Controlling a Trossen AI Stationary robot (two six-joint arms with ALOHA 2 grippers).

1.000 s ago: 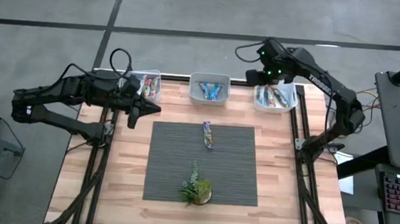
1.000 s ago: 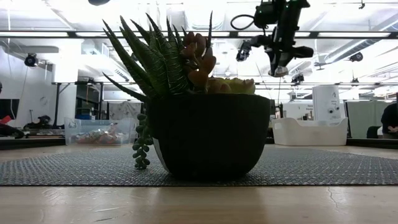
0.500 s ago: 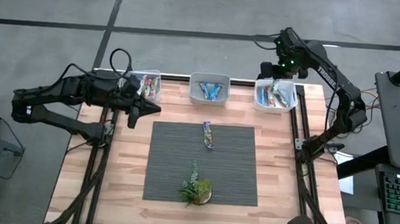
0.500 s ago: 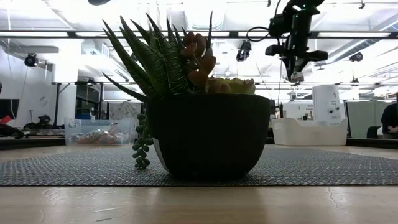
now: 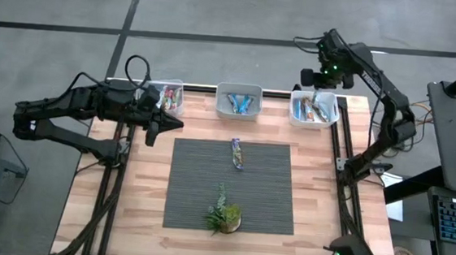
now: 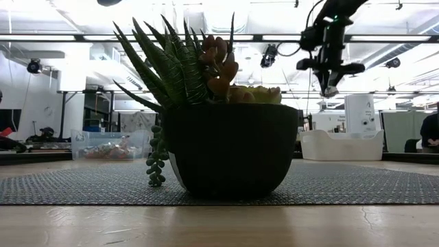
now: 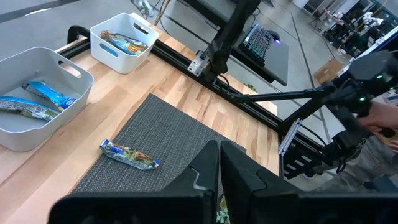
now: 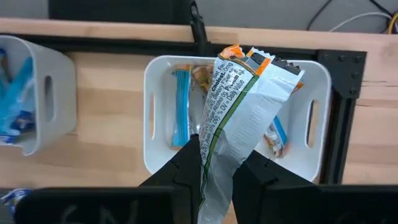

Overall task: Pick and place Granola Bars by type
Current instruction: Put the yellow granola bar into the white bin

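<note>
My right gripper [image 8: 216,160] hangs above the right white bin [image 8: 158,112] at the table's far right and is shut on a granola bar [image 8: 239,99] in a white, green and orange wrapper. That bin [image 5: 333,111] holds several bars. One blue-ended bar [image 5: 237,153] lies flat on the grey mat [image 5: 199,182], also in the left wrist view [image 7: 130,155]. The middle bin [image 5: 240,88] holds blue bars and the left bin [image 5: 172,85] holds reddish ones. My left gripper [image 5: 169,124] waits shut, above the table's left side near the mat's far left corner. My right gripper pinches the granola bar between its two fingers [image 8: 186,163], across the wrapper's lower part [image 8: 214,149]. The fingers point down from above. The bar is lifted clear over the right bin, and its orange end [image 8: 249,59] sticks out beyond the fingertips toward the bin.
A small green plant in a dark pot [image 5: 223,215] stands on the mat's near part and fills the low view [image 6: 219,130]. The three bins line the table's far edge. Bare wood lies left and right of the mat. A person's hand [image 7: 382,118] shows beyond the table.
My right gripper has carried the bar toward the table's right edge, from over the gap between the middle and right bins to over the right bin, and has sunk a little. It has stayed shut on the bar.
</note>
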